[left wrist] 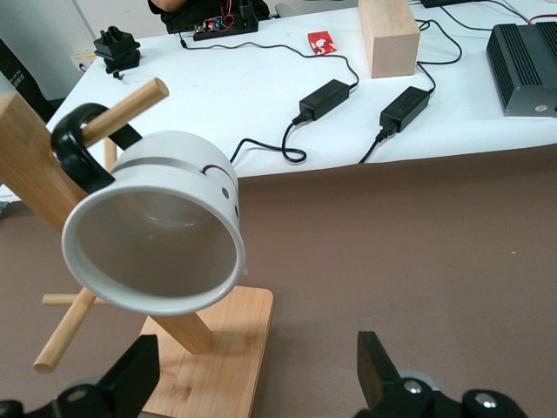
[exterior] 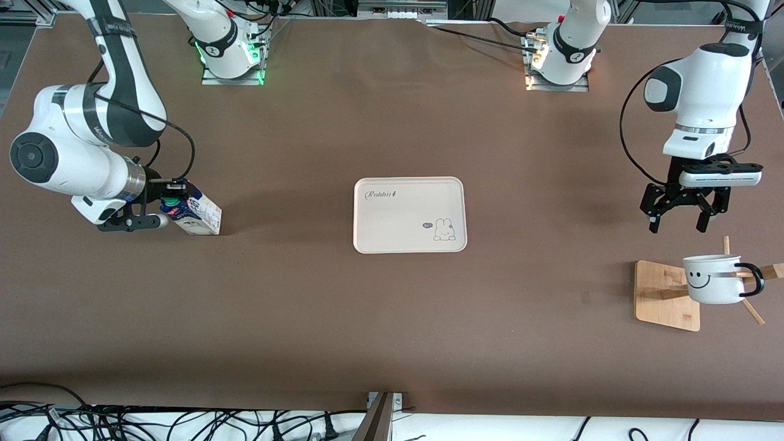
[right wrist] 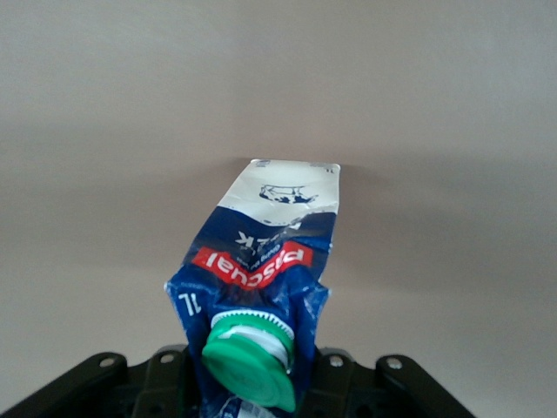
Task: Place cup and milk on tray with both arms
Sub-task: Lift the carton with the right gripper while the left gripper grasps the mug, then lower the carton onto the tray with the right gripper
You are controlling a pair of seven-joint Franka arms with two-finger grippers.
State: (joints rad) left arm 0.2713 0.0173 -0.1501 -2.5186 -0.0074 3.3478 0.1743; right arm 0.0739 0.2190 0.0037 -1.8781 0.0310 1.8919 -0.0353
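The milk [exterior: 197, 213] is tilted near the right arm's end of the table. My right gripper [exterior: 173, 202] is shut on its gable top by the green cap [right wrist: 251, 359]. Whether its lower end touches the table I cannot tell. The carton's blue and white print shows in the right wrist view [right wrist: 265, 248]. The cup [exterior: 712, 278] hangs on a peg of a wooden stand at the left arm's end. My left gripper [exterior: 678, 222] is open and empty, above the cup. In the left wrist view the cup [left wrist: 161, 235] hangs mouth-on above the open fingers [left wrist: 129, 376]. The tray [exterior: 409, 214] lies empty at mid-table.
The bamboo stand base [exterior: 661, 294] and its pegs [exterior: 752, 311] surround the cup. Black cables run along the table edge nearest the front camera [exterior: 184, 422]. A white bench with power adapters [left wrist: 324, 97] and a wooden block [left wrist: 389, 35] lies off the table's edge.
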